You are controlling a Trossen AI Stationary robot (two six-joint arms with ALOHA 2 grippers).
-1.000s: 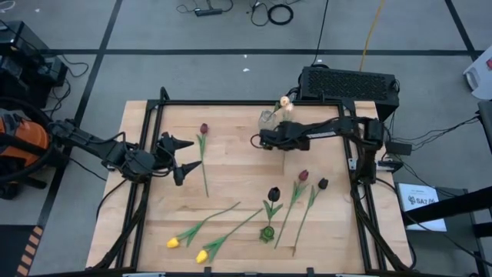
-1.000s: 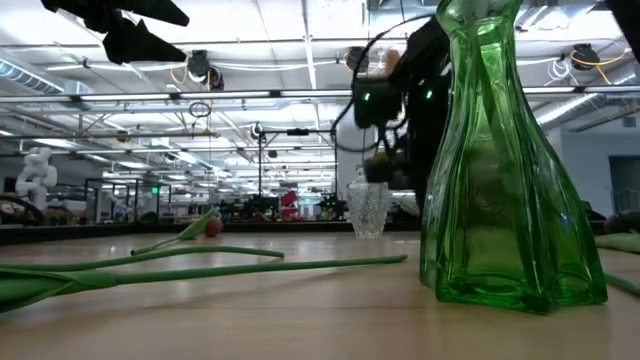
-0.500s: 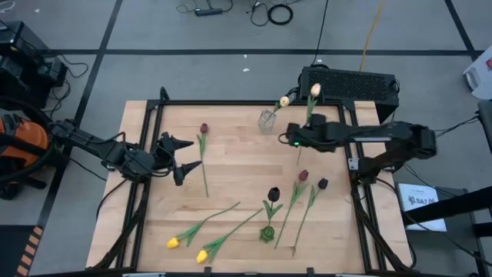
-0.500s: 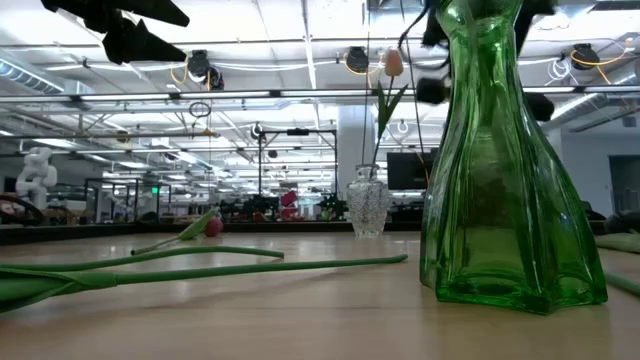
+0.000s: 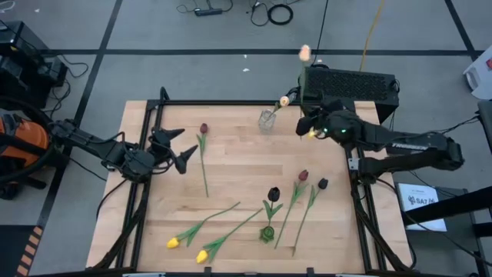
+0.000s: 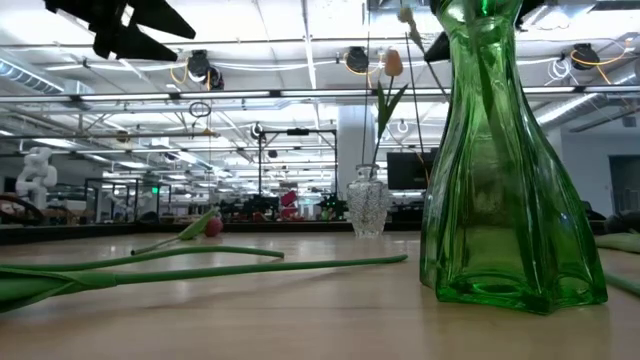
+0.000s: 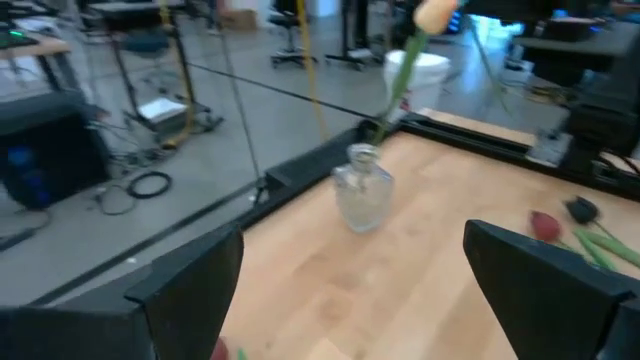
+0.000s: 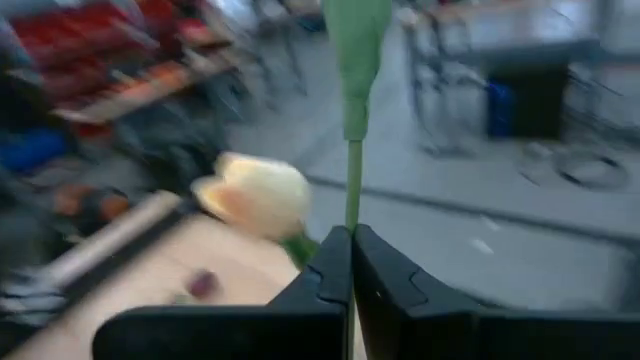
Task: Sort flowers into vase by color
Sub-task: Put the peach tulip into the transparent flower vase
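Right gripper point(image 5: 310, 123) clenched on a peach tulip's stem point(image 8: 352, 190), raised near the table's point(image 5: 231, 165) far right corner. Left gripper point(image 5: 175, 146) spread wide, empty, hovering by the left edge. Clear vase point(image 5: 267, 119) with one peach tulip point(image 5: 284, 101) at the far edge. Green vase point(image 5: 267, 231) near the front edge among red, dark and yellow tulips point(image 5: 201, 255).

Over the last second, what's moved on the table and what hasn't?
The right gripper, shut on a peach tulip, swung from beside the clear vase toward the table's right rear corner, lifting the flower upright. The left gripper stayed open at the left, turning slightly. The peach tulip already in the clear vase, the green vase and the flowers lying flat didn't move.
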